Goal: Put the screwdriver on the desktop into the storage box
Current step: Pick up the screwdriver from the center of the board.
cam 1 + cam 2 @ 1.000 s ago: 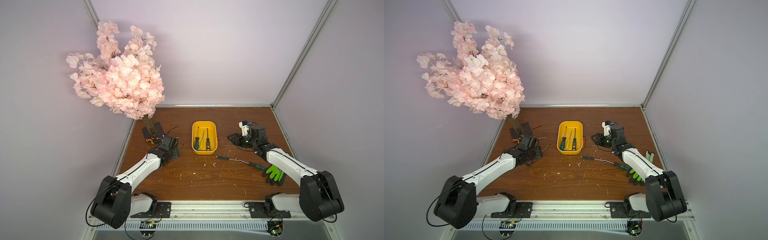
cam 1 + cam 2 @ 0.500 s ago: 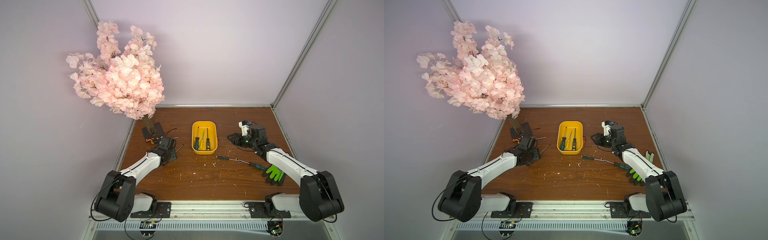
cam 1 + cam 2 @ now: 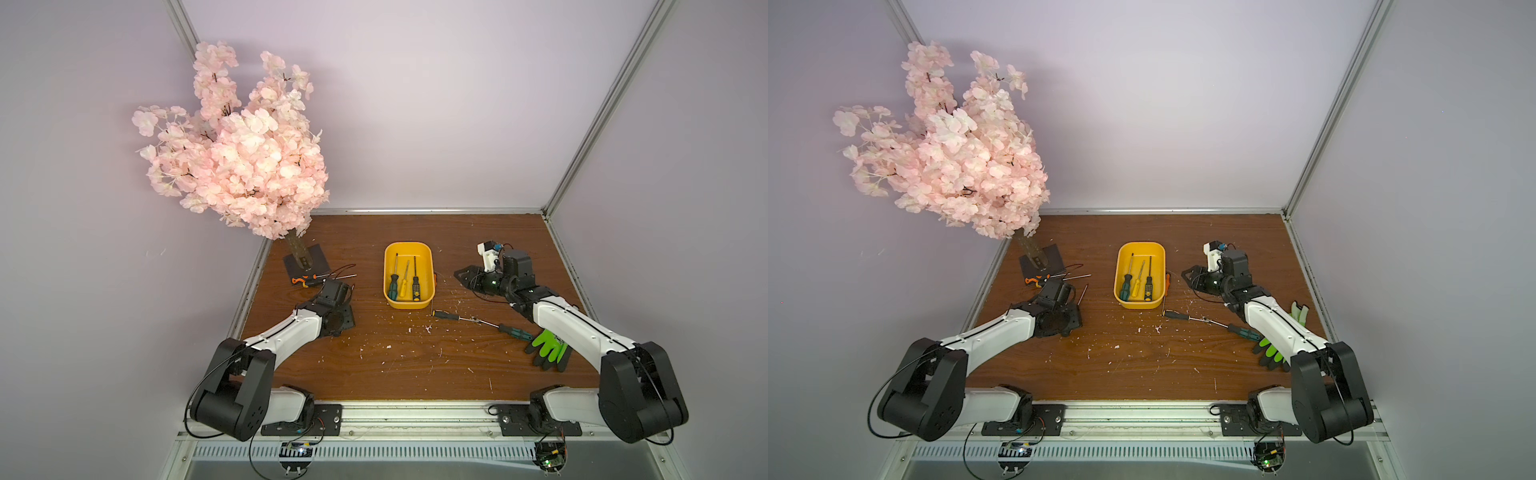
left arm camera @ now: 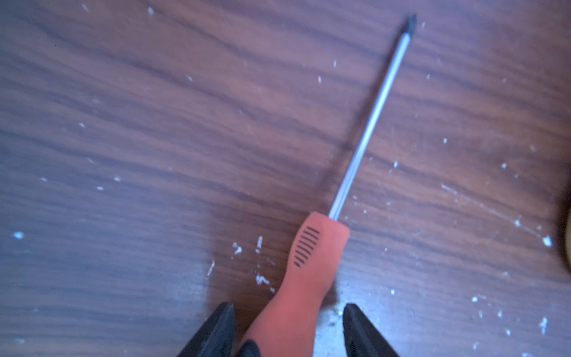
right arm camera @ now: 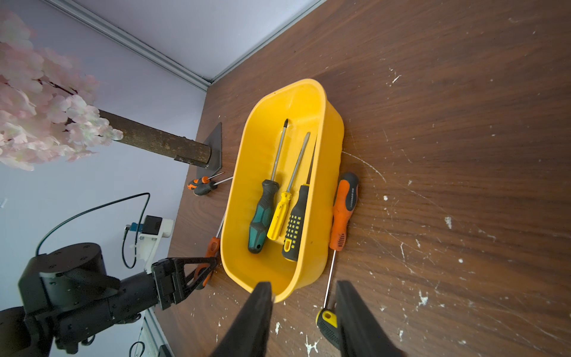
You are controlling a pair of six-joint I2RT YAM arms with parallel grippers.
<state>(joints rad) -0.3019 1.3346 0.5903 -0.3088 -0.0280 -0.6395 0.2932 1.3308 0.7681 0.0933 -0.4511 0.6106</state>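
Note:
An orange-handled screwdriver [image 4: 309, 265] lies on the desktop [image 3: 415, 365] left of the yellow storage box [image 3: 409, 246]. My left gripper [image 4: 288, 306] is open, its jaws on either side of that handle with a gap on each side; its shaft [image 3: 1084, 293] sticks out toward the box. In the right wrist view the left gripper [image 5: 197, 272] shows low over the board. The box [image 5: 335, 133] holds three screwdrivers. My right gripper [image 3: 460, 275] hovers right of the box, open and empty [image 5: 304, 284].
Another orange screwdriver [image 5: 343, 210] lies against the box's right wall. In front of the box are a black-and-yellow one [image 3: 446, 314] and a teal one [image 3: 515, 331]. Two more lie by the pink blossom tree's base [image 3: 307, 262]. A green glove [image 3: 548, 349] rests under the right arm.
The left arm has folded lower and its gripper has edged toward the front, down over the orange handle. The right arm and the other screwdrivers have stayed put, but the orange one at the left gripper has shifted and turned.

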